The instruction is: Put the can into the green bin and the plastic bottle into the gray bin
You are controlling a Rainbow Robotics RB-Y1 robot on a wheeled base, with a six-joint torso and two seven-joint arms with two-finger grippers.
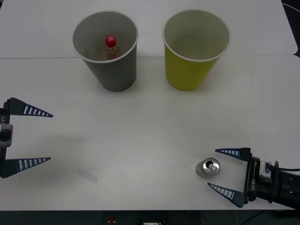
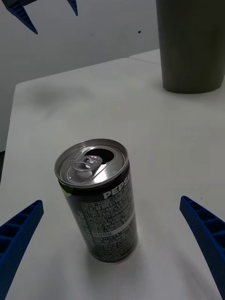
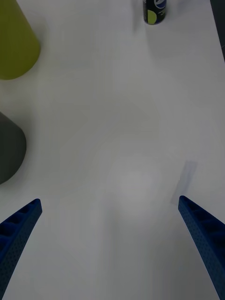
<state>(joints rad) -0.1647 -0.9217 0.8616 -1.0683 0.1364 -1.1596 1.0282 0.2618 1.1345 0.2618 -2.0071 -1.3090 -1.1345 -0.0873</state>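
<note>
**Right gripper lining up on the can**

At the near right of the table, the right gripper (image 1: 225,171) is sitting spread wide and grasping nothing, its two blue fingers reaching toward the can (image 1: 207,168) from the robot's right. The can is standing upright, pull tab up, with the fingertips just beside it but not yet flanking its body. In my judgement the step in hand is the grasp: the gripper is needing to slide forward until the fingers are straddling the can's middle, then squeeze evenly so that the can is not tipping.

The plastic bottle (image 1: 110,44) is already lying inside the gray bin (image 1: 115,70), its red cap showing. The green bin (image 1: 190,70) is standing just beside the gray one at the far side of the table, well apart from the can, its mouth open and waiting. Nothing is standing between the can and that bin. The left gripper (image 1: 40,137) is idling released at the near left, well away from the path
</note>
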